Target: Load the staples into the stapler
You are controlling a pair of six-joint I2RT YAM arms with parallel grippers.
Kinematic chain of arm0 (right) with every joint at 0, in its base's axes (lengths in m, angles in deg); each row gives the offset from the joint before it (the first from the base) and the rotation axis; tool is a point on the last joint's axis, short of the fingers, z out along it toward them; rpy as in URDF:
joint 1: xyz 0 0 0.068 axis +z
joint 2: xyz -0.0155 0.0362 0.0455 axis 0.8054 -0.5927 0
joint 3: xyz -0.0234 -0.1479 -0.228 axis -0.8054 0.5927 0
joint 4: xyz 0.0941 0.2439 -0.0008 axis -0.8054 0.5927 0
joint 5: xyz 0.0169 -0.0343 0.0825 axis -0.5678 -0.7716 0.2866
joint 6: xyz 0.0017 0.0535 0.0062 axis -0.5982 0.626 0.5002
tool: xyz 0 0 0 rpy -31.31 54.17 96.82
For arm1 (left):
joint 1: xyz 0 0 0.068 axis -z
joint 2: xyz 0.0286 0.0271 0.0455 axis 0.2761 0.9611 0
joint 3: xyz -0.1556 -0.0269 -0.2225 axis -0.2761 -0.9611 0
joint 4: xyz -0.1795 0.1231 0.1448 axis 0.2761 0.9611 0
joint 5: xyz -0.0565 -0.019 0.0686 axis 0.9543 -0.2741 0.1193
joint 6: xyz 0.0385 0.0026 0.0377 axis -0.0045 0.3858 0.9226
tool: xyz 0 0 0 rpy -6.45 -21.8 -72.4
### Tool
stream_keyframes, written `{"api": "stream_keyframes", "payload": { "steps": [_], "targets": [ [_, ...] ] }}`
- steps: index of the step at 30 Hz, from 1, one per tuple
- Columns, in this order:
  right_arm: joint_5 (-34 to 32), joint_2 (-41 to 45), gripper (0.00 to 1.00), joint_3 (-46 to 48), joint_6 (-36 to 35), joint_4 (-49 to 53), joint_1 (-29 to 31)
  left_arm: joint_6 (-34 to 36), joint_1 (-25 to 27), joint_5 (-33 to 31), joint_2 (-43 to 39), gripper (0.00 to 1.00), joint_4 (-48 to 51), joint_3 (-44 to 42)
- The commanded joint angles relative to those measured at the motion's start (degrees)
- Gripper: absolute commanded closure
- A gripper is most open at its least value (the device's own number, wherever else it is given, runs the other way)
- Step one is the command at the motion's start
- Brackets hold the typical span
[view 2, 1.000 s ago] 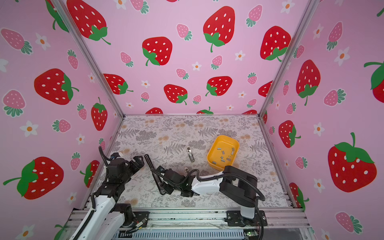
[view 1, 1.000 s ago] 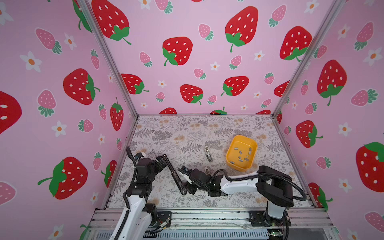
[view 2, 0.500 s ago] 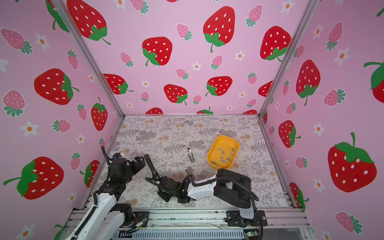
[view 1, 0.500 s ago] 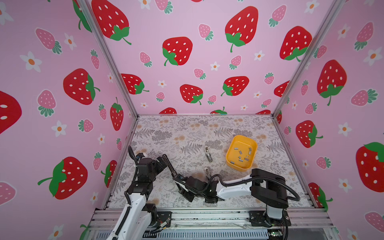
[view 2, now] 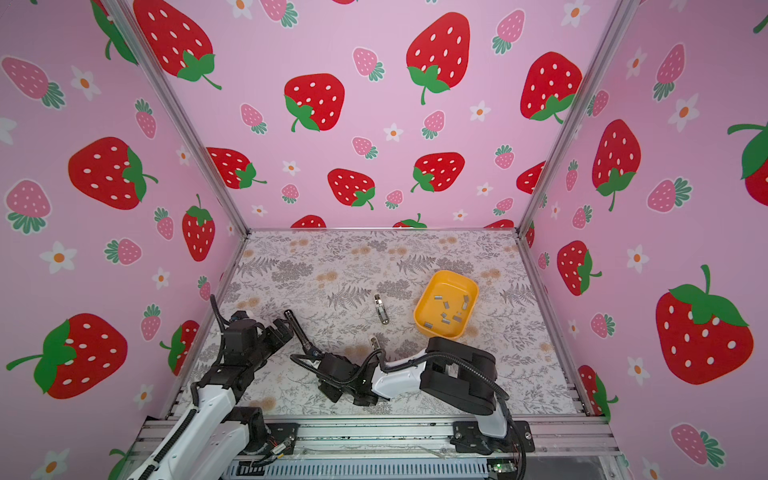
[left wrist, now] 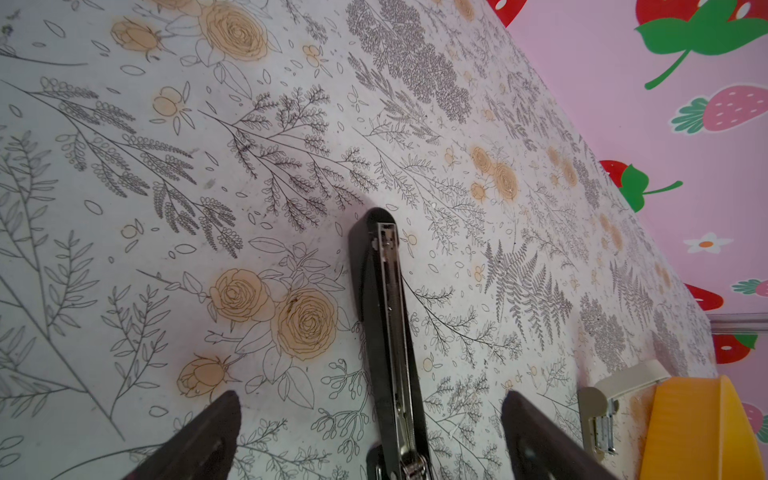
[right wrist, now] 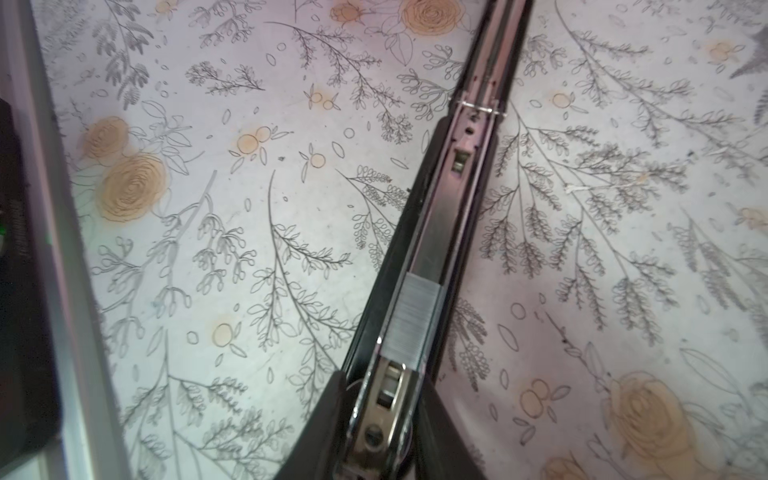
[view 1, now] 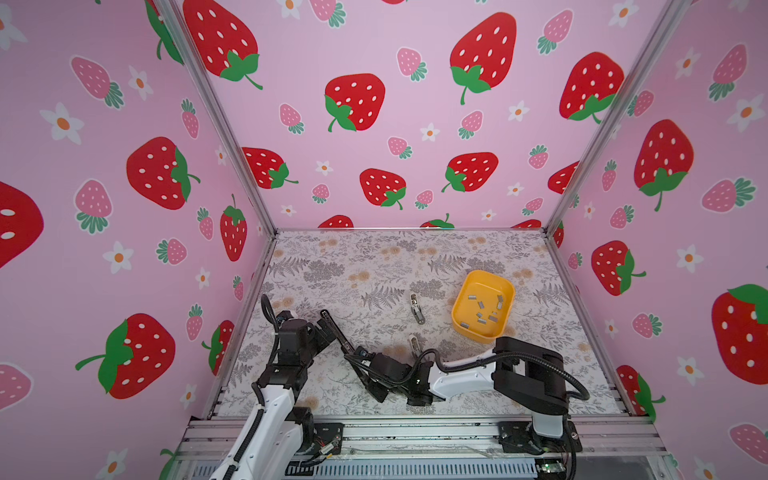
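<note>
Black stapler (view 1: 338, 334) lies open at the counter's (view 1: 374, 266) 7 o'clock, the right gripper (right wrist: 382, 395) closing on its nose end, staples (right wrist: 411, 320) in its channel. At 8 o'clock the left gripper (left wrist: 371, 401) gapes wide astride its other arm; spare staples (view 1: 482, 309) lie in a yellow tray (view 1: 478, 333) at 2 o'clock.

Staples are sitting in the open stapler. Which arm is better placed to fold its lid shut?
Left, likely. The left gripper is open astride the lid; the right gripper is busy clamping the end holding the staples.
</note>
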State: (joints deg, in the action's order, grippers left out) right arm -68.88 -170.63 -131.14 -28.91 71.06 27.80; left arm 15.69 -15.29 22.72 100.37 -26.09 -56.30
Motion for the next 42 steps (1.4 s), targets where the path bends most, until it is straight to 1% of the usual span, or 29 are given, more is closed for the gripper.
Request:
{"api": "stream_keyframes", "payload": {
  "steps": [1,2,5,10,13,17,19,22,24,25,29,32,35,38,40,42],
  "targets": [
    [-1.38,-1.35,0.79,-1.48,0.88,-0.30,-0.41,-0.47,-0.36,-0.51,0.33,0.01,-2.52,-0.49],
    [-1.71,-1.43,0.82,-1.30,1.40,-0.37,-0.44,-0.60,-0.39,-0.55,0.60,0.01,-2.86,-0.36],
    [-2.46,-1.06,0.92,-0.17,3.23,-1.19,-3.09,-0.69,-0.38,-0.07,1.55,0.01,-4.14,-0.17],
    [-0.79,1.40,1.00,3.70,6.30,-4.68,-5.42,-1.77,-0.38,0.50,3.76,0.01,-6.72,-0.75],
    [1.06,3.26,1.00,6.38,8.73,-6.93,-7.26,-2.33,-0.38,0.91,4.76,0.01,-7.47,-0.77],
    [8.61,4.20,1.00,9.17,11.75,-11.50,-11.03,-2.51,-0.38,2.74,6.46,0.01,-9.90,-0.93],
    [10.75,4.15,1.00,9.37,11.77,-12.63,-11.56,-2.86,-0.30,3.80,8.19,0.01,-12.42,-1.01],
    [16.02,3.47,1.00,9.67,12.75,-14.77,-12.50,-3.02,0.29,5.50,13.81,0.01,-17.69,-0.53],
    [17.26,3.40,1.00,10.31,13.49,-15.74,-13.13,-3.12,1.07,6.45,18.84,0.01,-21.96,0.36],
    [17.61,3.47,1.00,10.51,13.68,-15.76,-13.40,-3.57,1.64,8.31,21.73,0.01,-23.79,1.02],
    [18.12,3.76,1.00,10.84,13.58,-15.59,-13.73,-5.88,3.45,9.18,31.32,0.01,-30.59,2.92],
    [18.48,3.75,1.00,11.02,13.28,-15.72,-13.70,-7.21,3.88,10.13,37.73,0.01,-35.16,4.37],
    [18.31,3.85,1.00,11.46,12.56,-15.94,-13.60,-6.82,3.92,7.78,42.58,0.00,-38.04,5.97],
    [16.35,3.59,1.00,11.41,11.27,-15.31,-12.65,-5.03,3.84,8.25,46.42,0.06,-40.59,8.92],
    [14.08,3.50,1.00,11.07,9.95,-14.12,-11.51,-4.43,3.64,10.41,47.72,0.10,-43.73,10.08],
    [10.97,3.59,1.00,10.96,9.02,-13.25,-10.39,-3.96,3.78,12.41,47.24,0.18,-46.37,10.59]
  ]
}}
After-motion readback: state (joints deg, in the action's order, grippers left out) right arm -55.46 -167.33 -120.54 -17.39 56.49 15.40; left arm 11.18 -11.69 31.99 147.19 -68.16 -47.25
